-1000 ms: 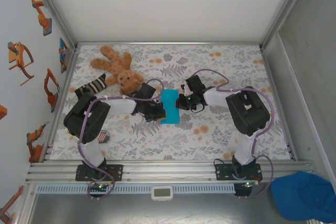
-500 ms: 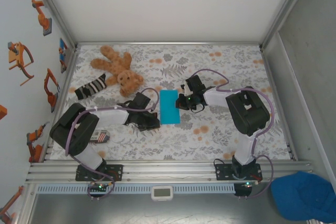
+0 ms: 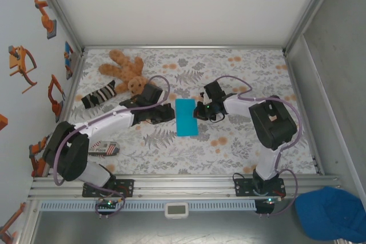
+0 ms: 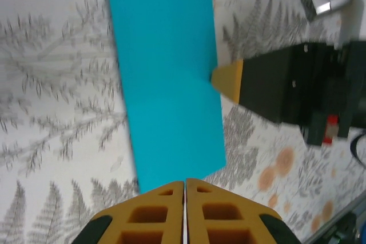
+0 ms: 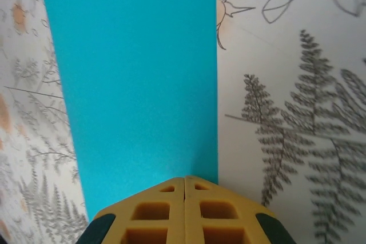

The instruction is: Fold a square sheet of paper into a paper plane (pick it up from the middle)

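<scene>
Start on your left. The bear (image 3: pixel 128 72) and sock (image 3: pixel 98 94) lie just behind the left forearm, so a wide swing back there could drag them across the table (image 3: pixel 240 158).

The left gripper (image 3: pixel 170 113) is at the left long edge of the paper (image 3: pixel 186 116). Its fingers are pressed together with nothing between them. In its wrist view the gripper (image 4: pixel 185 184) is held up clear of the paper (image 4: pixel 166 78), and it neither bears down on the sheet nor touches it.

The paper lies flat mid-table between the arms as a narrow strip, which I take to be one fold in. It is thin and looks slippery on the cloth. If you push sideways from here, it will likely skate or buckle rather than crease, and any upper layer could shift off square.

The right gripper (image 3: pixel 198 111) is also clamped shut and empty. It touches the opposite long edge, where its wrist view shows the gripper (image 5: pixel 184 180) just over the paper (image 5: pixel 137 84).

With both arms facing each other across so narrow a strip, the main hazard is driving them inward together. That would arch the sheet or knock the grippers into each other. Lifting is also risky, because shut jaws can't pinch the paper and dragging them could tear an edge.

The cap (image 3: pixel 331 212) at far right is well apart.
</scene>
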